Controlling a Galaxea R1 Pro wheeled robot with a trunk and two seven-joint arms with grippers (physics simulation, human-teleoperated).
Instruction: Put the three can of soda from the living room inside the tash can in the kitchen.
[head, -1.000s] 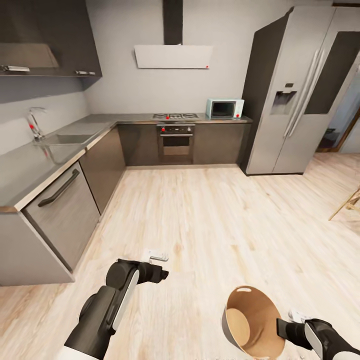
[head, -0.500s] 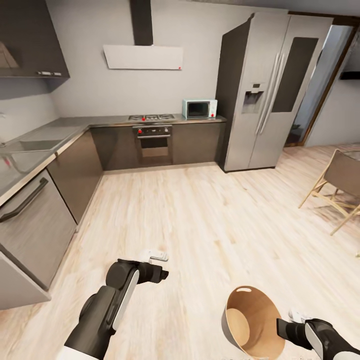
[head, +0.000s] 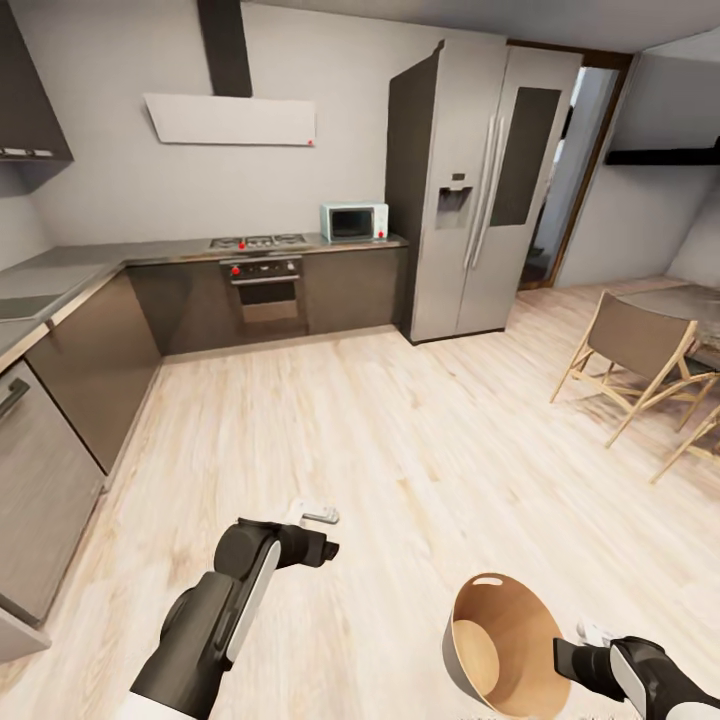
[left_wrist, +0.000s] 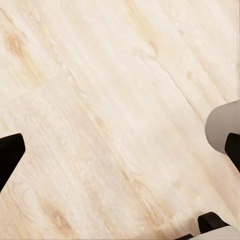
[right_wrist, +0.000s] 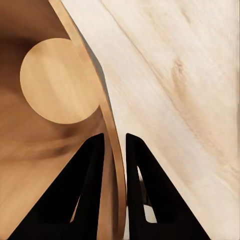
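My right gripper (head: 574, 661) is shut on the rim of the trash can (head: 500, 645), a pale grey bin with a tan wood-like inside, held tilted low above the kitchen floor. In the right wrist view one finger sits inside the trash can wall (right_wrist: 60, 130) and the other outside, and the round tan bottom is bare. My left gripper (head: 320, 528) hangs open over the light wood floor, its fingers (left_wrist: 10, 155) wide apart with nothing between them. The soda cans are out of view.
A steel double-door fridge (head: 480, 190) stands ahead at the right, with a doorway (head: 560, 190) beside it. Dark counters with an oven (head: 265, 290) and a microwave (head: 353, 221) line the back and left. Wooden chairs (head: 635, 360) and a table (head: 680, 300) stand at right.
The whole picture has swung rightward with the camera: fridge and counters slid left, and the chairs and table came into view. Both arms and the bin keep their places.
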